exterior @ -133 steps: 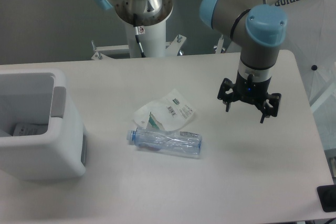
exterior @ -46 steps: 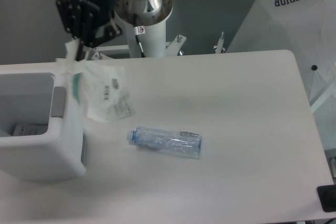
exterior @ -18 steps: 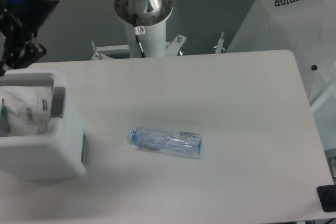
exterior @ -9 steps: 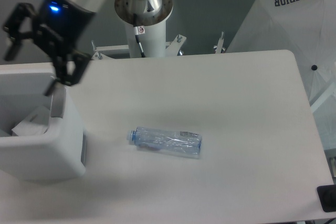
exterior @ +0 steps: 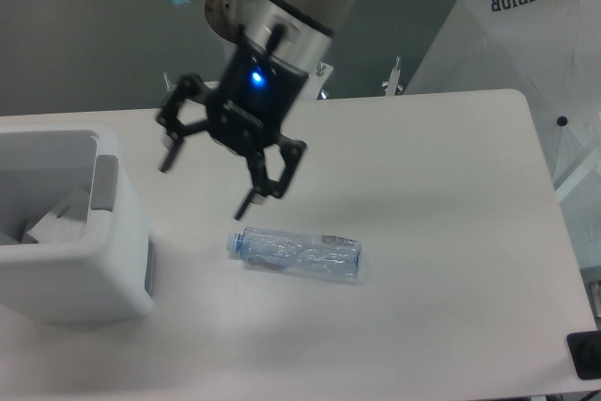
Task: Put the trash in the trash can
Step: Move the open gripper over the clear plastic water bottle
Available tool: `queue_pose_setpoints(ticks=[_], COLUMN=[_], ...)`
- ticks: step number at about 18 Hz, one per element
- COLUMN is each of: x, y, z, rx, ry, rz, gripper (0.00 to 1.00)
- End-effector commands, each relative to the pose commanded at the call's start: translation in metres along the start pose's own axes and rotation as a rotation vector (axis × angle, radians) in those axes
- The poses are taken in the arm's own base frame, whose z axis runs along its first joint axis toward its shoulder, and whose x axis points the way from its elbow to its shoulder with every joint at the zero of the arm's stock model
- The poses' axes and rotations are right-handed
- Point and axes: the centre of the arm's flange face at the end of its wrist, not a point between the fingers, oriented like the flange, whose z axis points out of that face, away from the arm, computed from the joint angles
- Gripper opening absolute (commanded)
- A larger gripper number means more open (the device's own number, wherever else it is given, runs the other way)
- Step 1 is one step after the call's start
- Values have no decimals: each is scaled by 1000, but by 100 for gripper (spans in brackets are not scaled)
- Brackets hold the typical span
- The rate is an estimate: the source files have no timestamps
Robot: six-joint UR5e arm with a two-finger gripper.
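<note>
**Wrapper binned, bottle next**

The trash can sits at the table's left edge, with the crumpled wrapper now lying inside it; seconds ago it lay on the table beside the bottle. The gripper, jaws spread wide and empty, has swung back from over the bin and hangs tilted well above the bottle's capped end, probably lining up a grab. The crushed bottle lies on its side mid-table, unmoved throughout.

Crinkled clear plastic bottle, smooth matt white table, satin white plastic trash can.
</note>
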Motion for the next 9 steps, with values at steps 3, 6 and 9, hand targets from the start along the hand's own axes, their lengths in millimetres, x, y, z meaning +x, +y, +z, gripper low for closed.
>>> queue_pose_setpoints(ticks=[3,6,9], x=[-9,-11,-10], y=[26,41,64], z=[30,45,66], rx=[-100,-143,-191], ry=[3,14,53], rz=[42,85,161], gripper=[100,100,100])
